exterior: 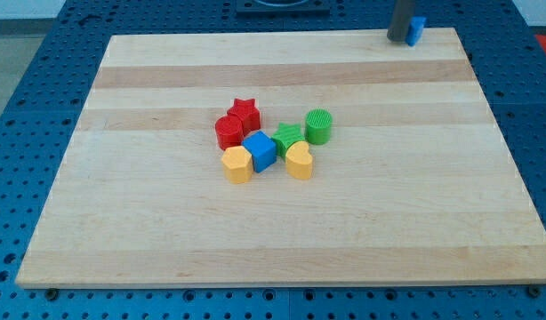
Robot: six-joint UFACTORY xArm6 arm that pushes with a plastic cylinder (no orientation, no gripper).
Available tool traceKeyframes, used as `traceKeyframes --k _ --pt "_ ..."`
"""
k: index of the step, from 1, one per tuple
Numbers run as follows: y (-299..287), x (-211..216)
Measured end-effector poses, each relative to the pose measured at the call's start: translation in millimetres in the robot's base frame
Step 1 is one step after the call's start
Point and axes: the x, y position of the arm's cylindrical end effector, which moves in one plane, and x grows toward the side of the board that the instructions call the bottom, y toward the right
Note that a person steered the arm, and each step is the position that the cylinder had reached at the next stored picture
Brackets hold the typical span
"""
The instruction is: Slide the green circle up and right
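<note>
Seven blocks sit bunched just above the middle of the wooden surface (166,240), and an eighth waits alone at the top edge. Count them off: two green, two red, two yellow, two blue. The green circle (318,125) stands at the cluster's right end, upright on its flat base, round top facing up; seen from here it has no long axis to speak of and points no way in particular. Just to its left comes the green star (288,137), very close, whether touching I cannot tell. Below that sits a yellow heart (299,160), then the blue cube (260,151), then a second yellow block (237,164) at the lower left. A red star (244,112) and a red rounded block (228,132) hold the upper left. Up near the top right corner, my tip (398,40) rests against the small blue block (417,30), well apart from the cluster. No hand here, just a bare rod, holding nothing.
</note>
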Motion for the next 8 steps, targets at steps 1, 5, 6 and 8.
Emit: traceKeyframes --k 1,5,6,8 --pt "-45 25" --pt "-173 137" --pt "-187 157" --pt "-187 207"
